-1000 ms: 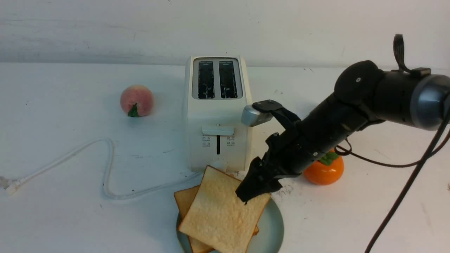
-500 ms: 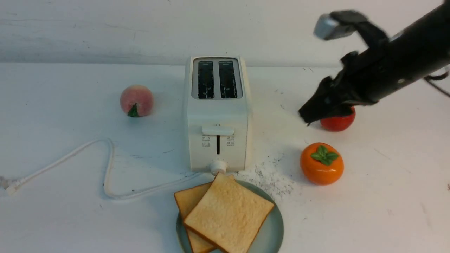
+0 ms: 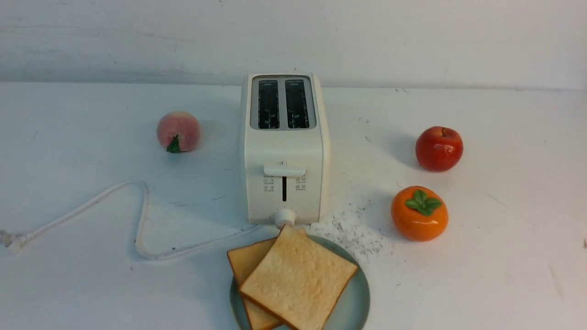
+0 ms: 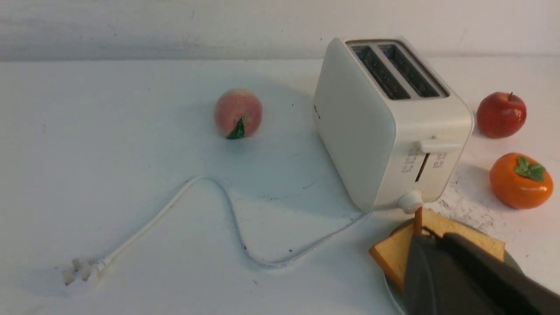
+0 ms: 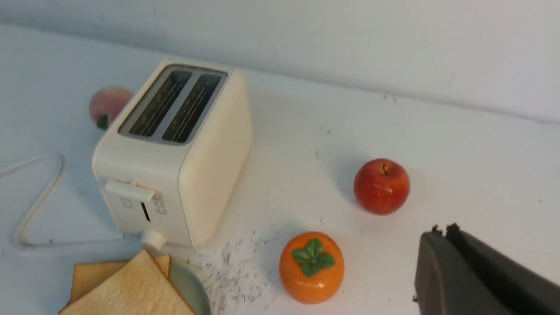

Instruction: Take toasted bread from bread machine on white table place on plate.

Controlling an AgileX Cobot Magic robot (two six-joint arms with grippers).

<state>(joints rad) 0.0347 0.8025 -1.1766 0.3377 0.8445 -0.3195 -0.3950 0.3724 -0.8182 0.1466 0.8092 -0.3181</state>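
Note:
Two slices of toasted bread lie stacked on the plate point(image 3: 355, 295) at the table's front edge: the top slice point(image 3: 298, 279) overlaps the lower slice point(image 3: 243, 263). The bread machine point(image 3: 284, 151) stands just behind, both slots empty. Neither arm shows in the front view. In the left wrist view my left gripper point(image 4: 431, 236) is shut and empty, and in the picture it overlaps the toast point(image 4: 393, 253) and plate point(image 4: 510, 260). In the right wrist view my right gripper point(image 5: 442, 229) is shut and empty over the white table point(image 5: 459, 144), to the right of the fruit. The toast point(image 5: 127, 288) shows there too.
A peach point(image 3: 178, 131) sits left of the toaster. A red apple point(image 3: 439, 149) and an orange persimmon point(image 3: 419, 213) sit to its right. The white cord point(image 3: 137, 229) loops over the left front of the table. Dark specks point(image 3: 353, 233) lie between plate and persimmon.
My right gripper let go of the top slice, rose up and to the right, and left the front view. The slice settled flat on the plate.

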